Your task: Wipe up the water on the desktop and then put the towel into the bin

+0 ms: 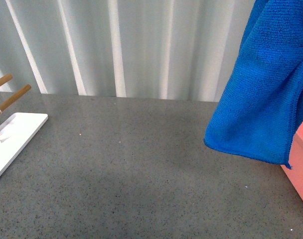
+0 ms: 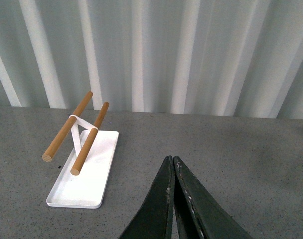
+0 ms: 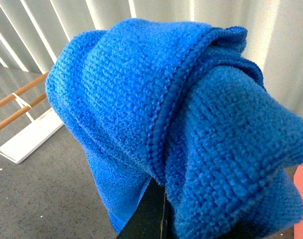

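The right pincer [image 3: 156,199] is buried in the towel [image 3: 156,94]. Only a dark wedge of its fingers pokes out under the folds, pressed together on the cloth, their tips hidden. The blue towel [image 1: 263,84] is bunched over the top of this pincer and falls from it in a loose drape, stitched hem showing, lifted clear of the tabletop [image 1: 131,174]. Below the pincer and a little to its right sits the salmon-pink bin [image 1: 301,159]. The towel's lowest corner hangs right at the bin's near rim, though whether it touches I cannot tell. Over on the other side the left pincer [image 2: 172,160] is raised above the grey speckled tabletop, its two dark fingers [image 2: 164,199] pressed flat against each other with nothing between them. Ahead of it and off to its left stands a flat white stand [image 2: 86,174] on the tabletop, carrying wooden pegs [image 2: 67,132] that slant upward — well apart from both pincers. Behind everything runs a pale ribbed wall [image 1: 141,45] along the far edge of the tabletop.
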